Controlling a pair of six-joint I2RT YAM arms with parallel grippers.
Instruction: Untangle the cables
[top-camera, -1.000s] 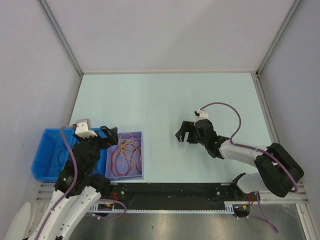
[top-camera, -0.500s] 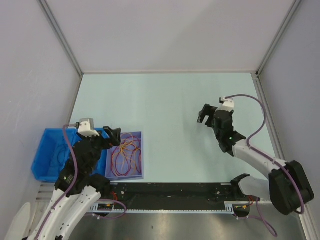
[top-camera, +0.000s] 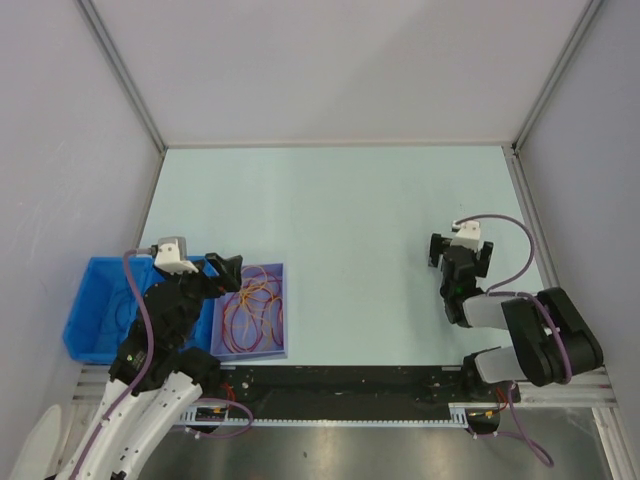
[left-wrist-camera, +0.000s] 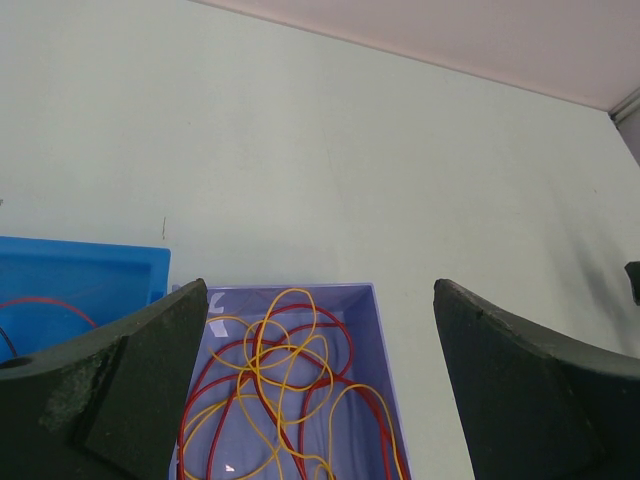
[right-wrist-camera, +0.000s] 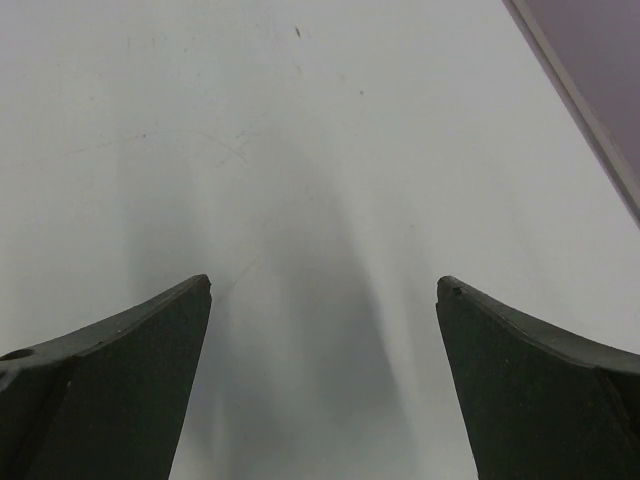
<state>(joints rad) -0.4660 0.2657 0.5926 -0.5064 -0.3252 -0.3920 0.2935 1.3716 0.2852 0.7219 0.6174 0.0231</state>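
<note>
Far left: blue bin (top-camera: 85, 292), one red strand inside. Just beside it, lavender tray (top-camera: 283, 312) corralling the cables (left-wrist-camera: 275, 375), a red, orange and yellow tangle. Left end effector (top-camera: 224, 270) over tray's left edge, spread wide, empty, likely lined up for a pick. Right end effector (top-camera: 460, 252) spread, empty, over bare surface (top-camera: 350, 220), well apart.

Both arms are bolted to a black mounting rail (top-camera: 340, 388). The left arm (top-camera: 150, 350), at the rail's left end, is white close to the rail and black farther from it. It carries a thick purple cable (top-camera: 126, 268) and a white wrist block (top-camera: 170, 252). The right arm (top-camera: 548, 340), at the rail's right end, has a bulky black joint, a pale grey link, a second purple cable (top-camera: 497, 217) and a similar white block. The left gripper (left-wrist-camera: 320, 290) has matte black wedge fingers (left-wrist-camera: 130, 390), one scuffed grey. The right gripper (right-wrist-camera: 325, 285) has the same dark wedges.
</note>
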